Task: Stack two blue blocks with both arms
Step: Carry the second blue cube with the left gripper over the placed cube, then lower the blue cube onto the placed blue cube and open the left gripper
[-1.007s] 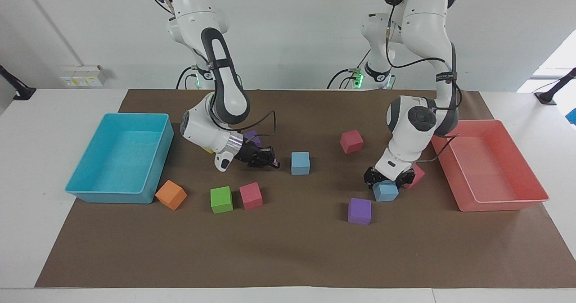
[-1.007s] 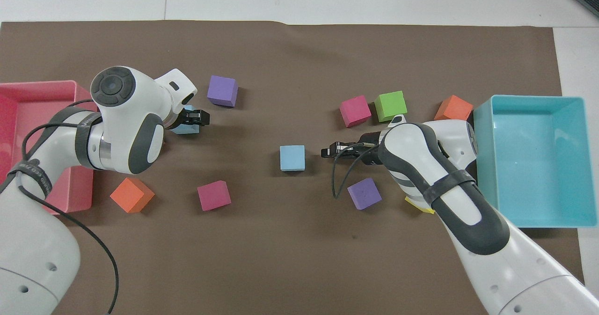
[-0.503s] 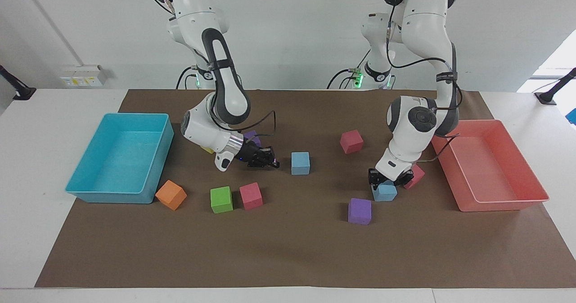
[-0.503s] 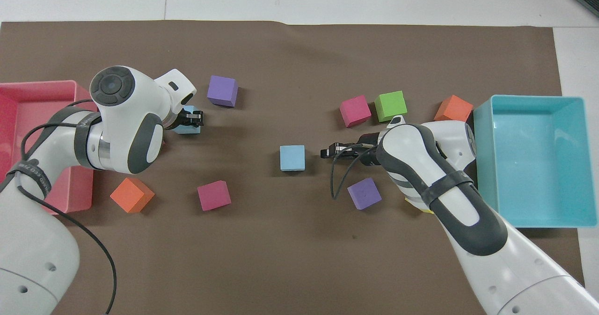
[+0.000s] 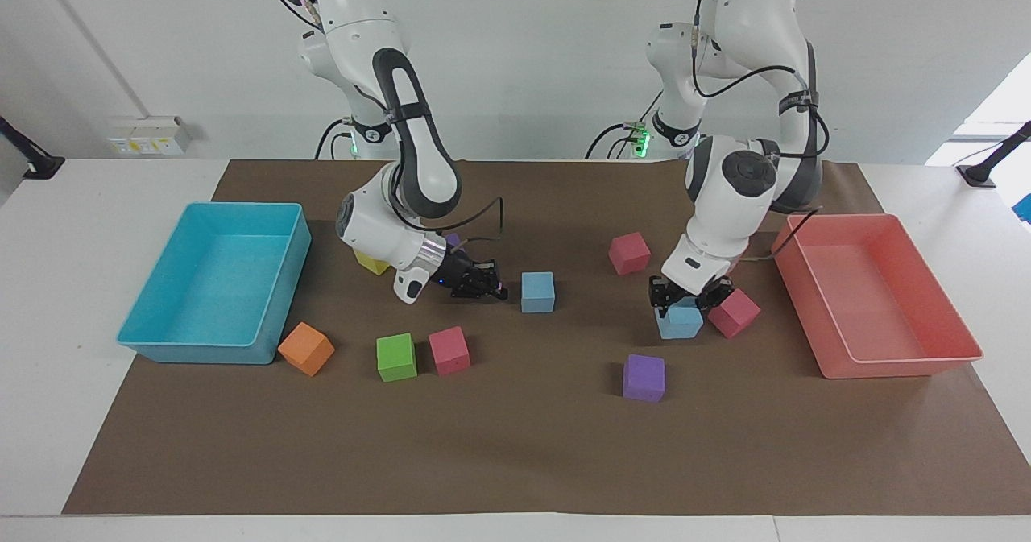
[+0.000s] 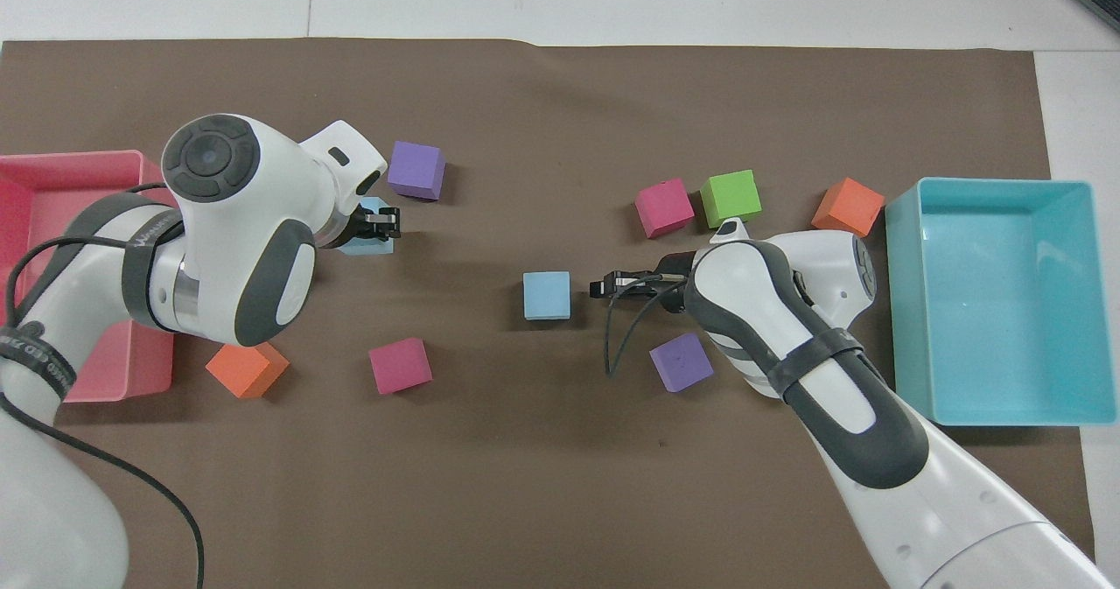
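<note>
One blue block point(image 5: 679, 321) is held in my left gripper point(image 5: 681, 304), which is shut on it a little above the mat, beside a pink cube point(image 5: 734, 312). In the overhead view this block point(image 6: 371, 241) shows partly under the left gripper point(image 6: 385, 224). The other blue block point(image 5: 537, 291) sits on the mat mid-table and also shows in the overhead view point(image 6: 547, 296). My right gripper point(image 5: 486, 287) is low, just beside this block toward the right arm's end, not touching it; it also shows in the overhead view point(image 6: 602, 288).
A turquoise tray point(image 5: 193, 350) stands at the right arm's end and a pink tray point(image 5: 894, 366) at the left arm's end. Loose cubes lie around: purple point(image 5: 643, 377), purple, pink point(image 5: 629, 252), pink point(image 5: 449, 349), green point(image 5: 396, 357), orange point(image 5: 306, 348), orange, yellow point(image 5: 372, 264).
My left gripper closed on the blue block and lifted it off the mat, uncovering the pink cube beside it. My right gripper edged closer to the mid-table blue block.
</note>
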You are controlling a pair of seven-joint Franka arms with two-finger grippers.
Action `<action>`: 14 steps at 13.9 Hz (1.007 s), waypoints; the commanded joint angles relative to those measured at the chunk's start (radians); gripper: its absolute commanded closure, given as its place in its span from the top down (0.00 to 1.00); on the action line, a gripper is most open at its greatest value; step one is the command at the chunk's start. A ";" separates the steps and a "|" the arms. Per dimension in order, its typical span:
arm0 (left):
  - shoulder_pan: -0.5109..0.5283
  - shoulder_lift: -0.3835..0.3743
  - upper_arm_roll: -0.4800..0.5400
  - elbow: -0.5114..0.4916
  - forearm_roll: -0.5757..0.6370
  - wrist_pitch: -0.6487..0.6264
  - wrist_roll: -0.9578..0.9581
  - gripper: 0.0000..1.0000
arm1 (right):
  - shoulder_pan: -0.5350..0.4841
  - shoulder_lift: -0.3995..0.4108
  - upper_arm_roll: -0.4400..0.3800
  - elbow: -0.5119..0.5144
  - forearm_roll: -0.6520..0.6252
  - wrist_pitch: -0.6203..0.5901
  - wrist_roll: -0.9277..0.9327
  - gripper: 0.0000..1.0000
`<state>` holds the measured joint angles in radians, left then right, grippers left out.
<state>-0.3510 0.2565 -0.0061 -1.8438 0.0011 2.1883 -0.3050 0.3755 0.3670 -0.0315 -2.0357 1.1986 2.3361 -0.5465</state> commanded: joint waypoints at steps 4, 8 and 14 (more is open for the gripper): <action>-0.175 0.018 0.015 0.052 0.051 -0.022 -0.235 0.10 | 0.010 -0.014 0.005 -0.029 0.035 0.026 -0.016 0.00; -0.276 0.091 0.012 0.150 0.050 -0.032 -0.252 0.09 | 0.010 -0.014 0.005 -0.029 0.035 0.026 -0.015 0.00; -0.322 0.118 0.009 0.167 0.045 -0.035 -0.287 0.10 | 0.010 -0.016 0.005 -0.032 0.035 0.026 -0.015 0.00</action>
<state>-0.6554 0.3670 -0.0120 -1.6975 0.0281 2.1836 -0.5750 0.3848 0.3670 -0.0313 -2.0465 1.1986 2.3386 -0.5465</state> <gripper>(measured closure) 0.445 0.991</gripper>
